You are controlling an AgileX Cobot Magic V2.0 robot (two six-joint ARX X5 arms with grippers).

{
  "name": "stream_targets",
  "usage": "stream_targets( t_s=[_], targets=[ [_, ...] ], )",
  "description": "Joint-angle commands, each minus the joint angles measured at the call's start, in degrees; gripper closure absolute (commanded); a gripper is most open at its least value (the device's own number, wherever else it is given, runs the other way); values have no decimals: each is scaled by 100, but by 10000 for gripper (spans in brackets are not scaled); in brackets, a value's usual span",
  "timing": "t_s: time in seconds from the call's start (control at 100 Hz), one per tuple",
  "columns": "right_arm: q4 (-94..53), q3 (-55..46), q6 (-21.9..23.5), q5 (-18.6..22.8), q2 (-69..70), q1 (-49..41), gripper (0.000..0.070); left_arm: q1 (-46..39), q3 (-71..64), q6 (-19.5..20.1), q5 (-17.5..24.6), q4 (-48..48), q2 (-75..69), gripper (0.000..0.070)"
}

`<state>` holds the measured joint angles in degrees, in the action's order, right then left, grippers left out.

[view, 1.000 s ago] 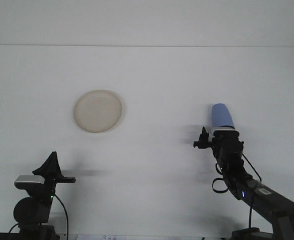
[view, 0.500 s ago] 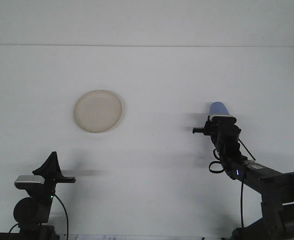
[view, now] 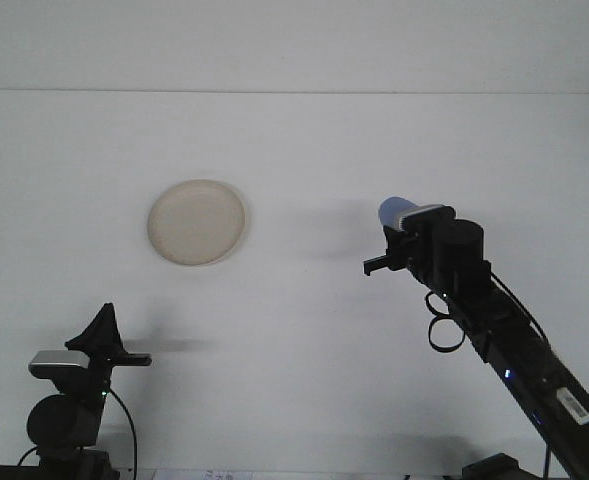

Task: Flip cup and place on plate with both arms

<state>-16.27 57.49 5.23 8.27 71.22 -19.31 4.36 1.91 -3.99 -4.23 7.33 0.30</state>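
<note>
The right gripper (view: 402, 238) clasped the blue cup (view: 394, 211) (well right of the plate (view: 196, 222)); the left gripper (view: 102, 335) sat near-left, its grip unreadable.

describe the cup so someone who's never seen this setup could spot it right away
Start from the wide white table and go to its right half, where the right arm's black gripper is raised. The cup is the small blue cylinder held at that gripper's tip, off the table. It is the only blue thing here; the only other item, the round cream plate, lies flat on the left.
</note>
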Motion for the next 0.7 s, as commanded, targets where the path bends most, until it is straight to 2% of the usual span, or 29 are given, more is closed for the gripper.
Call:
stream_targets(
  t_s=[0.0, 0.11, 0.27, 0.46, 0.69],
  targets=[
    [-1759, 813, -708, 61, 105, -308, 700, 0, -111, -33, 15, 90, -11, 685],
    [-3442, 1867, -1062, 61, 341, -918, 700, 0, -111, -33, 15, 90, -11, 685],
    [-5010, 2680, -1062, -9, 907, -1875, 700, 0, -111, -33, 17, 90, -11, 685],
    [-5305, 2776, -1060, -107, 1604, -2813, 700, 0, -111, -33, 15, 90, -11, 685],
    [-5552, 2778, -1062, -118, 2411, -3331, 700, 0, -111, -31, 15, 90, -11, 685]
  ],
)
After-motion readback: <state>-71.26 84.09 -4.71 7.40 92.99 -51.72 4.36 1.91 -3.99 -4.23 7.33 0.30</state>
